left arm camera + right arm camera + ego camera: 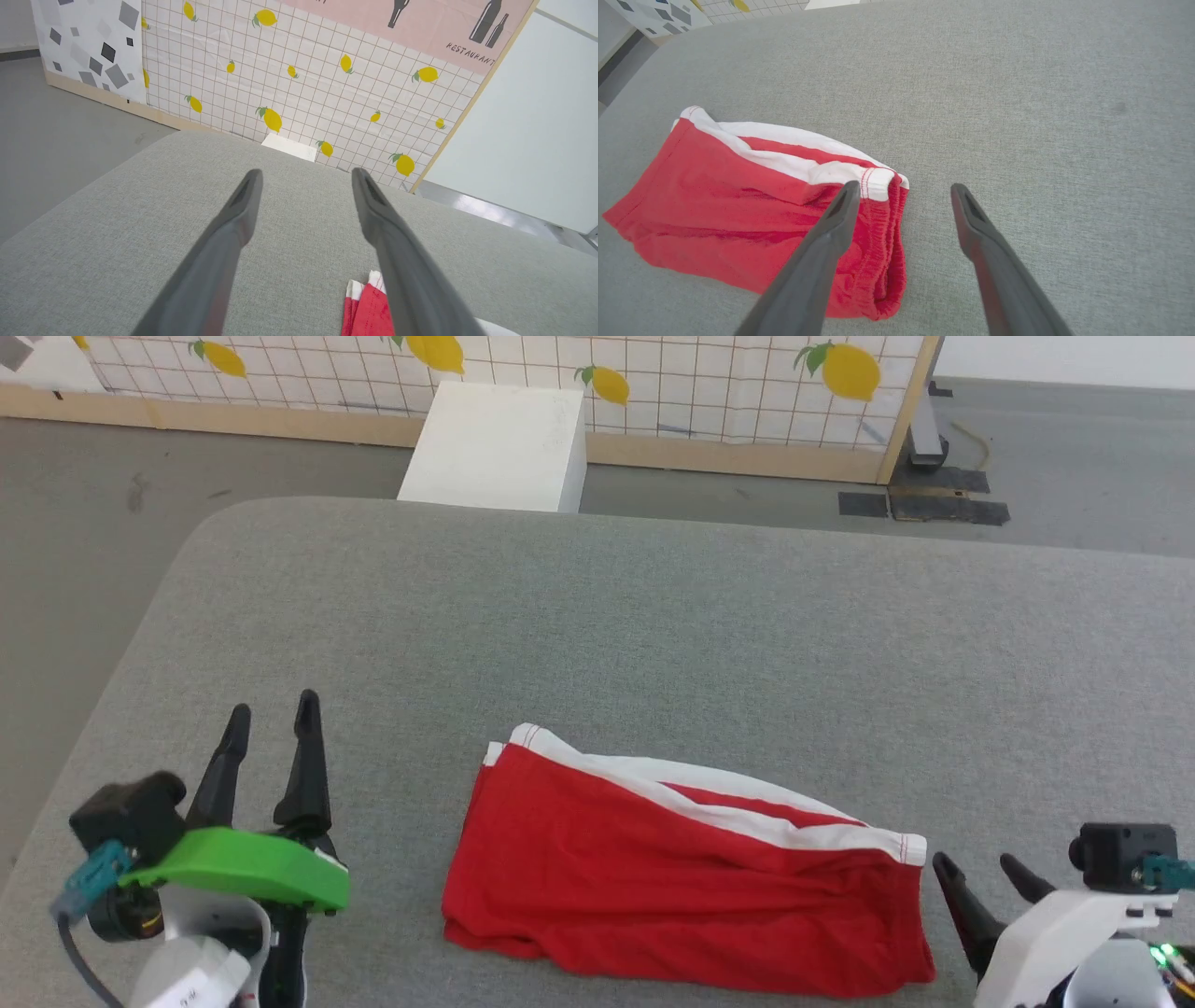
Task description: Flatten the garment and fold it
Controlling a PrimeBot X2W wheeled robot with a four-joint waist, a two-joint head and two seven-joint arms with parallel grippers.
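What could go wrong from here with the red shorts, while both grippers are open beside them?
1. The garment lies in layers; the right gripper, open by the waistband, might pinch only the top layer and pull the fold apart.
2. Creases show in the red fabric; folding over them would likely fix them in.
3. The white stripes do not line up, so the next fold may come out uneven.

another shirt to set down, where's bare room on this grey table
Bare: the far half of the grey fabric table, from the red shorts with white stripes to the edge by the white box; also the strip between left gripper and shorts. Crowded: right gripper beside the waistband end.
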